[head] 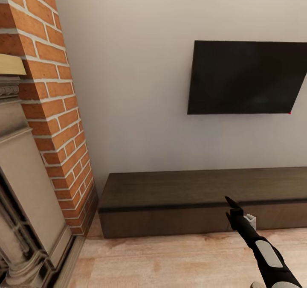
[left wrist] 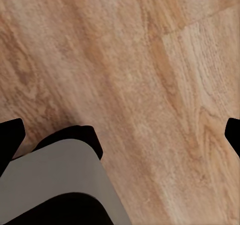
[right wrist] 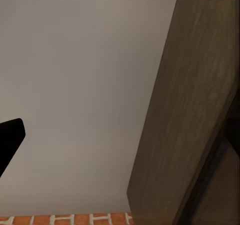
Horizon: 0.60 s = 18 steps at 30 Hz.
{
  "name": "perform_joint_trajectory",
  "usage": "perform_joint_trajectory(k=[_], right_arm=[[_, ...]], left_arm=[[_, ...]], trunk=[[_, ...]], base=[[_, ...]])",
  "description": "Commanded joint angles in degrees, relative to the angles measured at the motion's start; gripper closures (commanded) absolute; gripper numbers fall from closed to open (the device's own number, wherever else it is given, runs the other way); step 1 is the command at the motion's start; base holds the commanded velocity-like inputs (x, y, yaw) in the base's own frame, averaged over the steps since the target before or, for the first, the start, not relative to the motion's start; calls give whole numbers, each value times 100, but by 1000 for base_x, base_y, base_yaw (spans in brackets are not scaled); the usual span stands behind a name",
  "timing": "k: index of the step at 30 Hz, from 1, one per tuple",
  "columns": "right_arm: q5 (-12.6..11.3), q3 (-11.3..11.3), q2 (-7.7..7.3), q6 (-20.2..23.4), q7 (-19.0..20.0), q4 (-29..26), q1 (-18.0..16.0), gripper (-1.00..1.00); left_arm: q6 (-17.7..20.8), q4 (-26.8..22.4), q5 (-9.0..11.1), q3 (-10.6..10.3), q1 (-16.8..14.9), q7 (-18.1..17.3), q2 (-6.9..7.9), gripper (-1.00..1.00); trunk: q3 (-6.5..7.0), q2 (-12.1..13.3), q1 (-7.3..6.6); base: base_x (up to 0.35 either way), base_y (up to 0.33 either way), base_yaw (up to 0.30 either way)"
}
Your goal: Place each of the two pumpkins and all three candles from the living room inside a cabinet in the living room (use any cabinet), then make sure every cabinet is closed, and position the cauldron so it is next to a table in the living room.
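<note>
The right gripper (head: 233, 208) is reaching forward at the near right, its dark fingertips pointing at the front edge of the cabinet (head: 179, 202); whether its claw is released or clenched cannot be told. The left gripper (left wrist: 120, 135) is hanging over the pale wooden floor (left wrist: 150, 75), its two fingertips spread well apart with nothing between them. The long, low dark-brown cabinet is sitting against the far wall (head: 128, 87), its flat fronts closed. To its left a brick fireplace (head: 51, 109) is rising. Above the cabinet, a dark television (head: 245, 78) is hanging on the wall.
</note>
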Motion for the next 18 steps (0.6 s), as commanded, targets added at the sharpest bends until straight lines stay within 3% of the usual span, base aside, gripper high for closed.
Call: perform_joint_trajectory(k=[1, 9, 11, 14, 16, 18], right_arm=[[2, 0, 0, -3, 1, 1, 0, -100], [8, 8, 2, -184, 10, 93, 19, -100], [11, 13, -1, -243, 246, 294, 15, -100], [13, 32, -12, -227, 245, 337, 3, -100], [16, 98, -12, -219, 196, 309, -2, -100], [21, 302, -14, -215, 150, 158, -4, -100]], left_arm=[[0, 0, 3, 0, 1, -2, 0, -100], [-1, -1, 19, 0, 15, -15, -2, -100], [-2, -1, 17, 0, 18, -12, -2, -100], [-2, 1, 15, 0, 20, -10, -2, -100], [-5, 0, 12, -2, 18, -6, -2, -100], [-6, 0, 2, -6, 19, -4, -2, -100]], trunk=[[-19, -42, 23], [-162, -363, 198], [-198, -443, 242], [-252, -563, 308], [-288, -643, 352], [-324, -723, 396]], base=[[0, 0, 0], [0, 0, 0], [0, 0, 0], [0, 0, 0], [0, 0, 0], [0, 0, 0]])
